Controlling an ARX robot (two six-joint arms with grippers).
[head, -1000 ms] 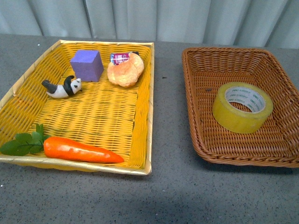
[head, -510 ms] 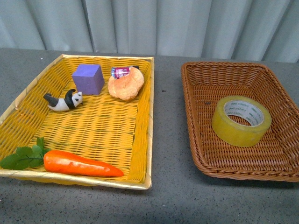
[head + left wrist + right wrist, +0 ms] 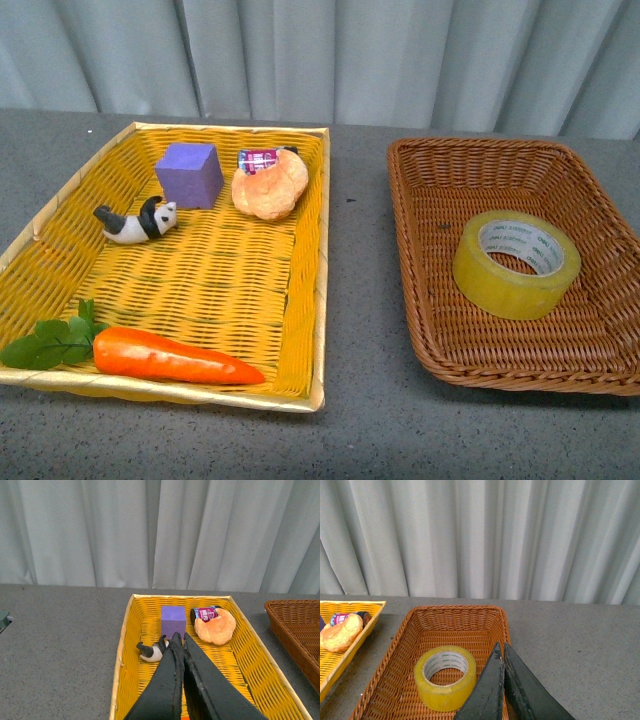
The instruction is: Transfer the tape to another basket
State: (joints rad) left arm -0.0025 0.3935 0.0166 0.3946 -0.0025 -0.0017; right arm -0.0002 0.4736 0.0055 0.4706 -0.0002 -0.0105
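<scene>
We count 2 baskets on the desk (image 3: 360, 300). Frame right: brown basket (image 3: 420, 200) holds 1 tape (image 3: 516, 264). Frame left: yellow basket (image 3: 310, 300) holds 1 carrot (image 3: 170, 357), panda (image 3: 137, 220), purple cube (image 3: 188, 174), bread (image 3: 268, 187). Left claw (image 3: 180, 642) and right claw (image 3: 501, 652): both closed, empty.

Left tool (image 3: 180, 641): black, tapered, matte fingers with rough edges. Right tool (image 3: 502, 651): same black wedge shape.

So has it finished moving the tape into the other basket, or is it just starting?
It looks done: the tape lies in the brown basket, alone. Nothing is in hand; the left gripper and right gripper are both shut and empty. Nothing visible remains.
</scene>
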